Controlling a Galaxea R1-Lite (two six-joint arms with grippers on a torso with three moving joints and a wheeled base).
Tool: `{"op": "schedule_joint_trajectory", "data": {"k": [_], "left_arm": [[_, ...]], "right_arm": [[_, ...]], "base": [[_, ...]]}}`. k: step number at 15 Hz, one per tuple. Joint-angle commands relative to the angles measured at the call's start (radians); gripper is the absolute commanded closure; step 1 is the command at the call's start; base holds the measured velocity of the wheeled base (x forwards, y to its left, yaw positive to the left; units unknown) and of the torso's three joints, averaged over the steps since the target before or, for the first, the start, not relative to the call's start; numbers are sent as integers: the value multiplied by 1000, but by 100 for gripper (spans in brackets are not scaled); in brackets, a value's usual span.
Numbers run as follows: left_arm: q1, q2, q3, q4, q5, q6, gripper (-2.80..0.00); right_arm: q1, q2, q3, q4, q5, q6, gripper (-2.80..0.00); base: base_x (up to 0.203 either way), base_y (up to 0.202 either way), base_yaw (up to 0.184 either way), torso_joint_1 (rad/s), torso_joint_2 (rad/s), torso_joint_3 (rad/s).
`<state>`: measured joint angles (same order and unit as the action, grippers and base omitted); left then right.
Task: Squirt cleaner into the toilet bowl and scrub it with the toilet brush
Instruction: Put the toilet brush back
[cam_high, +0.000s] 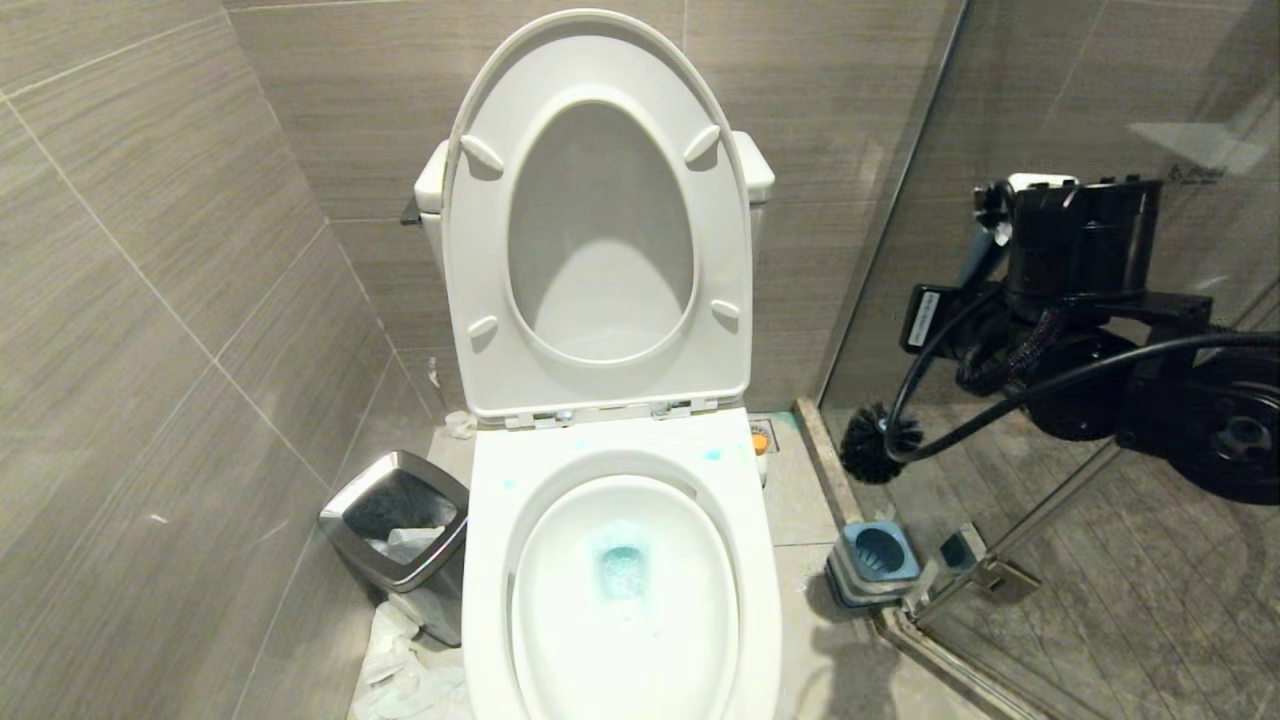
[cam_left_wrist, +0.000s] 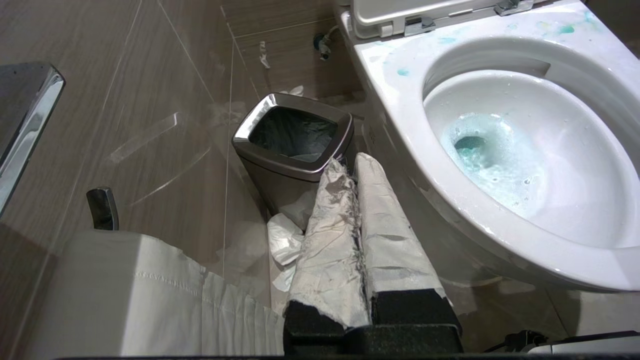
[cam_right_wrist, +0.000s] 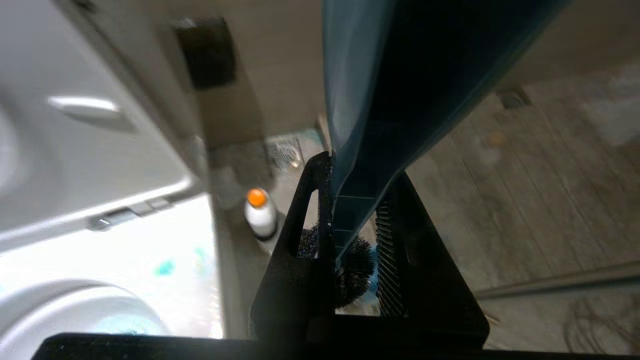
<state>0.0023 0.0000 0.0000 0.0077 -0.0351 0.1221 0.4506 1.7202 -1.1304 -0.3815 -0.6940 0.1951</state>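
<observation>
The toilet bowl (cam_high: 620, 700) stands open with its seat and lid (cam_high: 600, 230) raised. Turquoise cleaner (cam_high: 622, 570) pools at the bottom, with pale blue smears on the rim (cam_high: 712, 455). My right gripper (cam_high: 1000, 235) is up at the right, shut on the teal handle of the toilet brush. Its black bristle head (cam_high: 878, 445) hangs above the square blue holder (cam_high: 878, 555). In the right wrist view the handle (cam_right_wrist: 380, 100) runs between the jaws (cam_right_wrist: 357, 175). My left gripper (cam_left_wrist: 352, 165), its fingers wrapped in white, is shut and empty beside the bowl (cam_left_wrist: 500, 235); cleaner (cam_left_wrist: 480, 150) shows inside.
A steel-rimmed waste bin (cam_high: 400, 530) stands left of the toilet, with crumpled tissue (cam_high: 400, 660) on the floor beside it. A white bottle with an orange cap (cam_right_wrist: 259, 212) stands behind the bowl on the right. A glass shower partition (cam_high: 1000, 580) closes off the right side.
</observation>
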Motion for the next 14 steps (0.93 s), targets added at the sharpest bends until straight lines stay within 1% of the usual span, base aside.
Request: {"op": "schedule_joint_trajectory", "data": {"k": [1, 3, 6, 9, 14], "left_arm": [[0, 2, 0, 0, 0, 1, 0], [1, 2, 0, 0, 0, 1, 0], [1, 2, 0, 0, 0, 1, 0], [1, 2, 0, 0, 0, 1, 0], [1, 2, 0, 0, 0, 1, 0]], "right_arm": [[-73, 10, 72, -12, 47, 7, 0], [-128, 55, 116, -69, 91, 9, 0], [-188, 159, 166, -188, 111, 2, 0], [-227, 255, 180, -239, 135, 2, 0], [-253, 449, 175, -361, 154, -8, 0]], "base": [[0, 0, 0, 0, 0, 0], [0, 0, 0, 0, 0, 0], [0, 0, 0, 0, 0, 0], [0, 0, 0, 0, 0, 0], [0, 0, 0, 0, 0, 0]]}}
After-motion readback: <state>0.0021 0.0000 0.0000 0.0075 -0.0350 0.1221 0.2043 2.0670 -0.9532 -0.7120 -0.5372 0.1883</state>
